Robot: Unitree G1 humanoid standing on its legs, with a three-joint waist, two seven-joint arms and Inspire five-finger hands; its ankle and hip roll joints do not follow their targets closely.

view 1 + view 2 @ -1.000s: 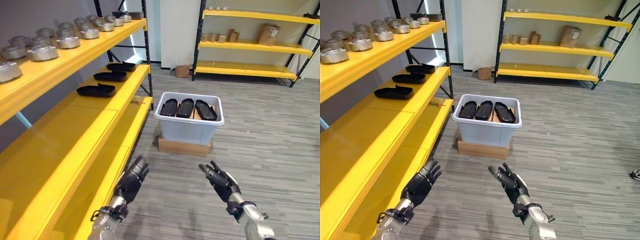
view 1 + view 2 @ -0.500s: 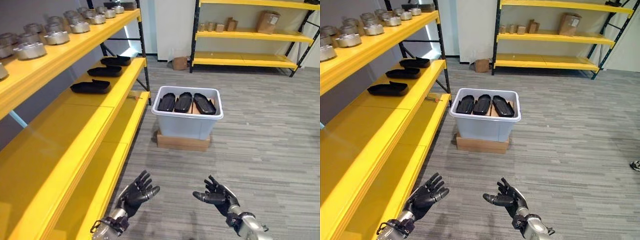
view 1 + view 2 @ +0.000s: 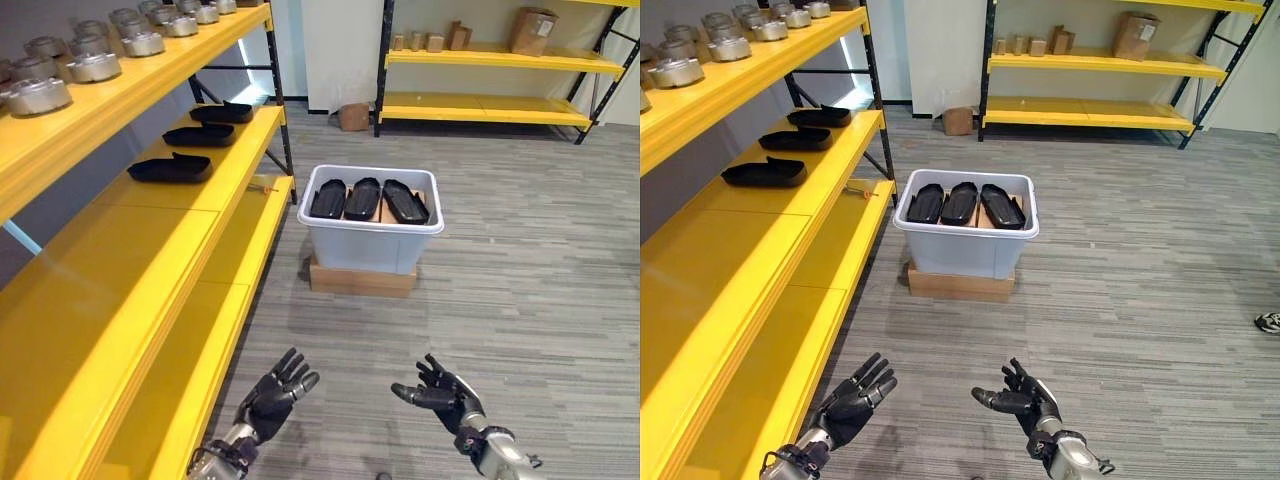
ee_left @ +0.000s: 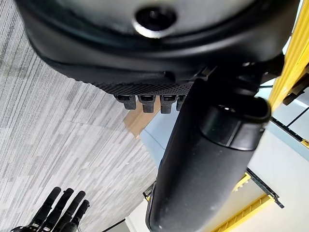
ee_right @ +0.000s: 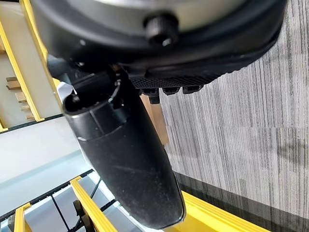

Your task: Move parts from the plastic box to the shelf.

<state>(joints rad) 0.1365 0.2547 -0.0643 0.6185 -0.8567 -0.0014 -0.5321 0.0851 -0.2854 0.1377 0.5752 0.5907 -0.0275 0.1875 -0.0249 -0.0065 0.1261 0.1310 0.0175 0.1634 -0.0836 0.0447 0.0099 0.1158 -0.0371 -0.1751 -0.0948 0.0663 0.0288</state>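
The left hand [image 3: 272, 398] and right hand [image 3: 446, 394] hover empty with fingers spread, well apart from the plastic box [image 3: 372, 236] holding three black parts [image 3: 363, 199], so approaching to grasp one for the yellow shelf [image 3: 190, 215] seems next.

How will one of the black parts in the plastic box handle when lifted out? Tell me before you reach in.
The black parts look like rigid moulded shells, so one should probably keep its shape when lifted. They stand packed side by side in the plastic box, so a neighbour may shift or tip. Those already on the shelf lie flat, so rolling seems unlikely. Both the left hand and right hand are open and empty.
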